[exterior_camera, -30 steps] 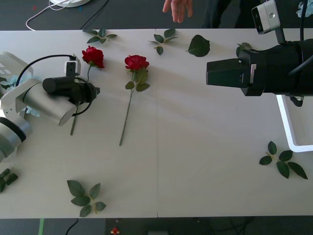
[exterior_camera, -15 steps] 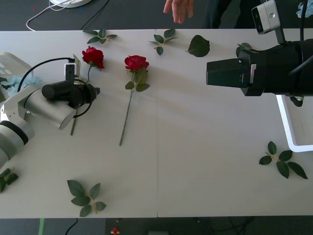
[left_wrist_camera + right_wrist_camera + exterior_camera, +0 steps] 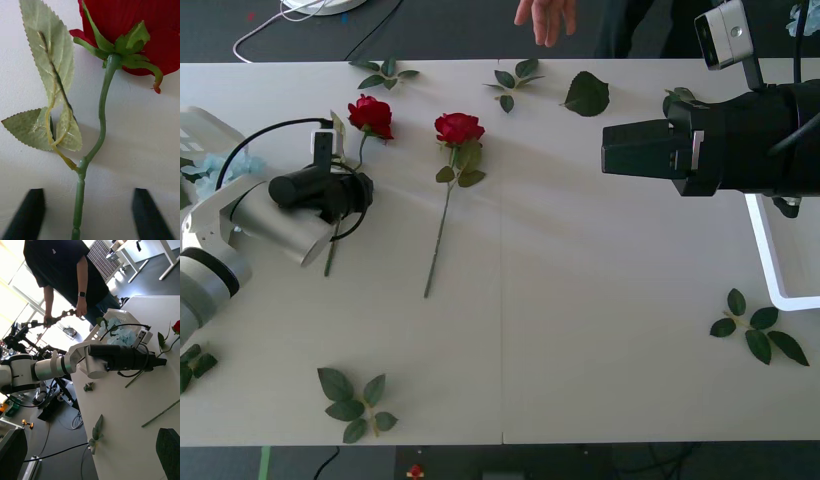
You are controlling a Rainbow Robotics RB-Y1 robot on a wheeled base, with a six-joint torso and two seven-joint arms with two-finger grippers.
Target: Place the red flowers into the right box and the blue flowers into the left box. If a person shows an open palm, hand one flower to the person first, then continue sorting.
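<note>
Between the spread black fingers of the left gripper [image 3: 88, 215] runs the green stem of a red rose [image 3: 127, 33]; the finger tips [image 3: 30, 213] stand apart on either side, neither touching the stem. Bloom lies just ahead of the gripper, with a sprig of three serrated leaves [image 3: 48, 93] branching off to one side of the stem. On the front view the left gripper [image 3: 362, 190] sits low over that rose's stem, bloom [image 3: 370, 115] just beyond it toward the table's far edge. Second red rose [image 3: 459, 128] lies beside the first, further toward the table's middle, clear of the gripper, stem trailing toward the near edge. Pale blue flowers [image 3: 225, 165] behind the left arm, in the left box [image 3: 200, 125]. Right gripper [image 3: 90, 455] held high over the table's right side, well apart from both roses, fingers spread, nothing between them. Right box [image 3: 770, 260] rim shows under the right arm. Loose leaf sprigs [image 3: 355, 400] scattered on the white table [image 3: 580, 300].
</note>
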